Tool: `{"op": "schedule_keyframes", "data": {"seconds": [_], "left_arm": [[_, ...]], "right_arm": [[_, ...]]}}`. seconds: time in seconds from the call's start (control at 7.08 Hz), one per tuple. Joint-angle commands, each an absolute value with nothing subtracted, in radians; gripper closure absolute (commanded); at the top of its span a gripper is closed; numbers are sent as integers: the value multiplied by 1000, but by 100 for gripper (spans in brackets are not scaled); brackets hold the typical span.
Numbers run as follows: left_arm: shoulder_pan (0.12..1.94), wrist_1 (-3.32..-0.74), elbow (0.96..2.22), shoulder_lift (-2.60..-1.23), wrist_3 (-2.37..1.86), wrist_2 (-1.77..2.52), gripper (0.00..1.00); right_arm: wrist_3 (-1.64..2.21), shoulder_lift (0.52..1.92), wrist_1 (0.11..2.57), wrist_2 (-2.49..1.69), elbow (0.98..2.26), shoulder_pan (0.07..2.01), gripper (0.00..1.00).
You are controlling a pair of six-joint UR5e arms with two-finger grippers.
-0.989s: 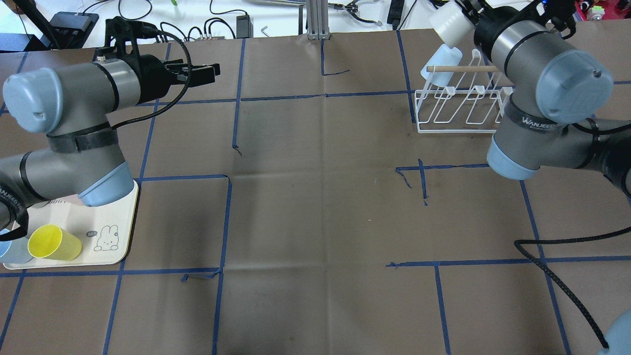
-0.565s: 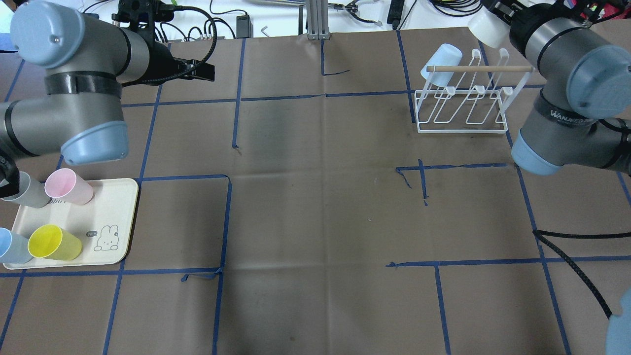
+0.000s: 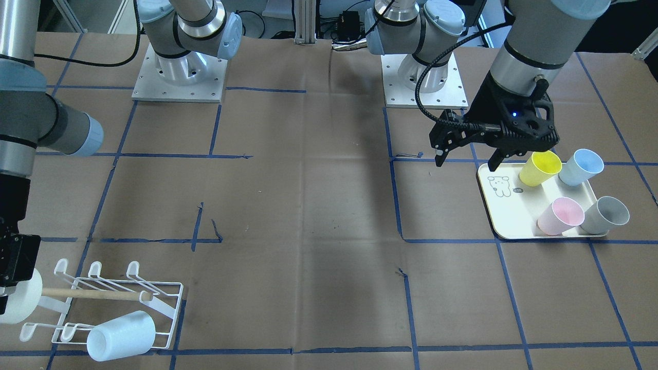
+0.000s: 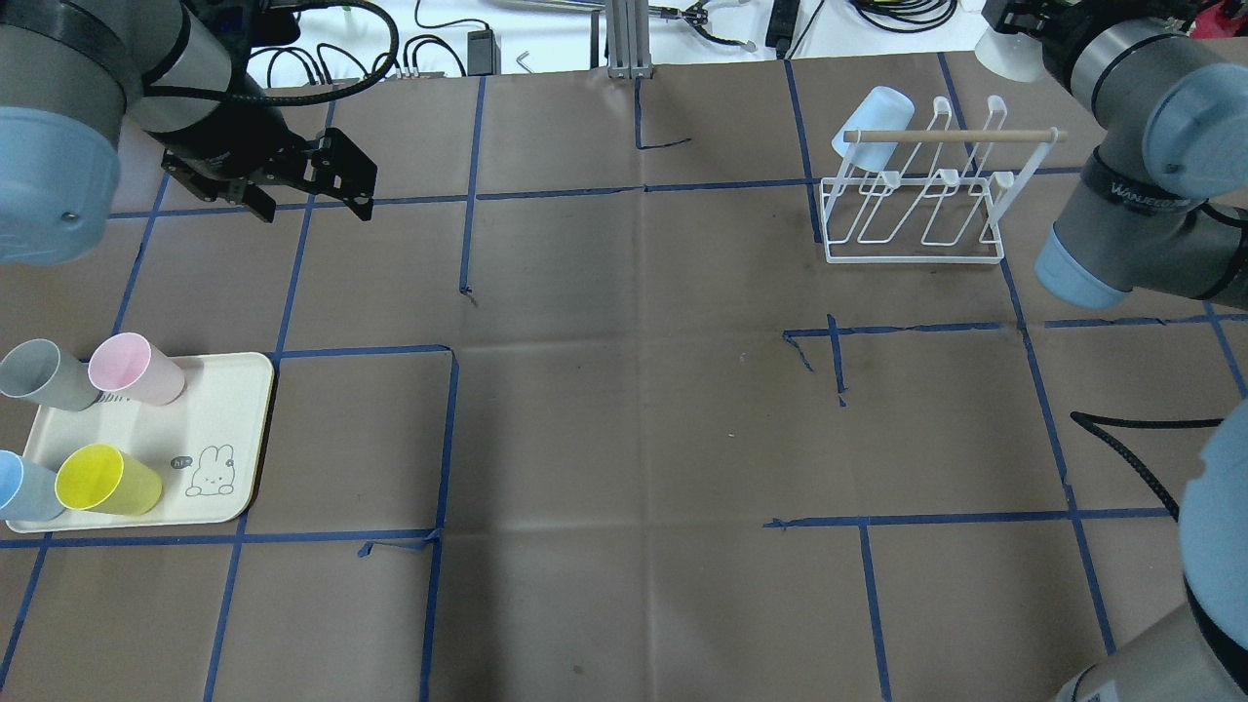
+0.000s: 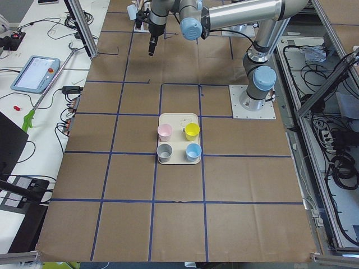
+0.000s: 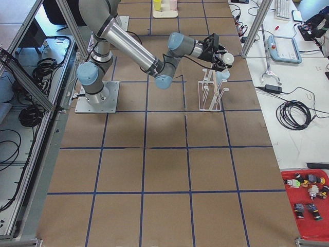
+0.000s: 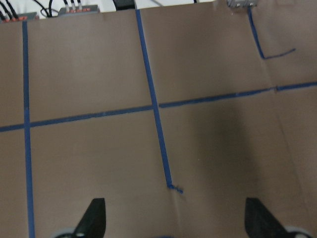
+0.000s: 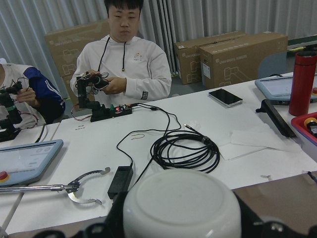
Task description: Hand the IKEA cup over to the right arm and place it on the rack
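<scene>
Right gripper [image 8: 182, 224] is clamping the white IKEA cup [image 3: 18, 304] just beyond the rack's [image 4: 914, 259] far right end. A misjudged descent is risking knocking the dowel [image 4: 951, 136] or missing a prong. Left gripper [image 3: 468, 160] is hanging wide open, empty.

This is a robotics lab. The left arm [image 3: 529, 46] and right arm [image 3: 190, 25] are bolted on steel plates [image 3: 154, 92] to a worktop [image 4: 624, 390] papered brown and gridded with blue tape [image 4: 444, 439]. A teach pendant [image 5: 35, 73] and cables [image 8: 185, 148] lie on white side tables [image 8: 89, 144]. People [image 8: 124, 64] sit before cardboard boxes [image 8: 242, 54] printed "Universal Robots".
</scene>
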State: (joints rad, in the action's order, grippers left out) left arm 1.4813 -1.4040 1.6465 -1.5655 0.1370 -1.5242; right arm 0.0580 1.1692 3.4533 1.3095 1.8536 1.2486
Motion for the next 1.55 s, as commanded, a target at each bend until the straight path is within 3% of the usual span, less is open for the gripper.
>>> {"op": "schedule_keyframes", "data": {"seconds": [0.0, 0.71, 1.41], "left_arm": [[1497, -1477, 1657, -1536, 106, -1562, 1], [1522, -1462, 1655, -1531, 94, -1562, 1], [1522, -1462, 1657, -1532, 94, -1562, 1]], "right_arm": [[-46, 1082, 3516, 1305, 1784, 1227, 96], [-45, 928, 3733, 1307, 1775, 1218, 96], [-43, 927, 3746, 1308, 1841, 1224, 95]]}}
